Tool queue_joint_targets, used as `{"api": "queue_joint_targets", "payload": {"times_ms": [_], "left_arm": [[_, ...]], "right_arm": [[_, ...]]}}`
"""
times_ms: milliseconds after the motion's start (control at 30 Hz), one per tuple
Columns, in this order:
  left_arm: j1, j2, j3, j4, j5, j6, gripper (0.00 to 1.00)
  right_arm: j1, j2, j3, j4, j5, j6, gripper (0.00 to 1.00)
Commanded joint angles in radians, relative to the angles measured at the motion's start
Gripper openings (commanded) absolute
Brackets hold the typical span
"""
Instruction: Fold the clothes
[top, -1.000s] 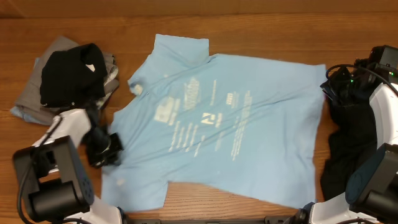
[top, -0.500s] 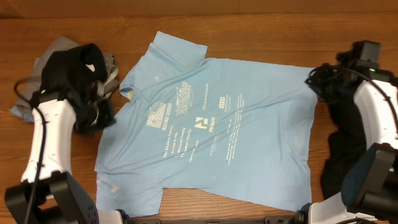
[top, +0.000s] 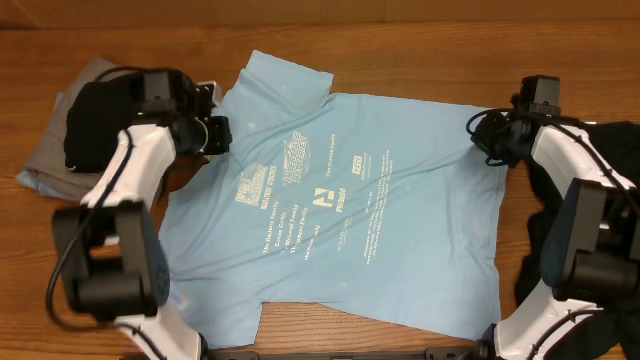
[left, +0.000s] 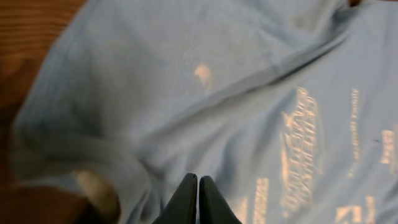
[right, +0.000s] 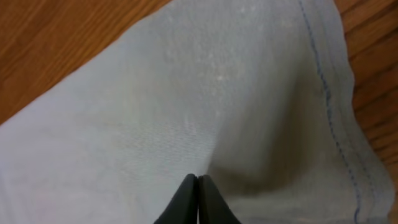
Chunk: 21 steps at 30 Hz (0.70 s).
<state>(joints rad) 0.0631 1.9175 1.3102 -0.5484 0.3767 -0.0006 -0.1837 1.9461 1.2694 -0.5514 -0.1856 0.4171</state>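
Note:
A light blue T-shirt (top: 340, 220) with white lettering lies spread flat on the wooden table, neck to the left and hem to the right. My left gripper (top: 218, 133) is shut, its tips (left: 198, 180) over the shirt's fabric (left: 186, 93) just beside the neck opening; nothing shows between its jaws. My right gripper (top: 482, 138) is shut at the shirt's far hem corner. In the right wrist view a crease in the cloth (right: 186, 112) runs out from its tips (right: 198, 180), but no fabric is pinched there.
A black garment (top: 100, 120) lies on a grey one (top: 45, 165) at the far left. Another black garment (top: 575, 235) is heaped at the right edge under the right arm. Bare wood (top: 400, 40) runs behind the shirt.
My left arm swung from the shirt's near-left sleeve up to the neck. The right gripper moved left onto the hem corner and closed. The shirt now lies flatter.

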Motion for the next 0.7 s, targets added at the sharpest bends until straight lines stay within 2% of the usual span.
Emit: {"api": "queue_joint_targets", "payload": {"times_ms": [0,100,267,533,667], "left_arm": [[0.000,0.068,0.008,0.052,0.039,-0.023,0.07],[0.000,0.111,0.008,0.077,0.001,-0.034,0.06],[0.000,0.206,0.008,0.132,-0.070,-0.116,0.05],[0.003,0.300,0.043,0.416,-0.072,-0.304,0.07],[0.003,0.298,0.152,0.305,-0.065,-0.287,0.08]], "right_arm": [[-0.007,0.040,-0.001,0.008,0.021,0.002,0.04],[-0.007,0.073,-0.001,0.000,0.021,0.001,0.04],[-0.007,0.076,0.000,-0.025,0.021,-0.003,0.04],[-0.008,0.071,0.002,-0.105,0.021,-0.064,0.04],[-0.008,0.071,0.002,-0.093,0.046,-0.088,0.04]]}}
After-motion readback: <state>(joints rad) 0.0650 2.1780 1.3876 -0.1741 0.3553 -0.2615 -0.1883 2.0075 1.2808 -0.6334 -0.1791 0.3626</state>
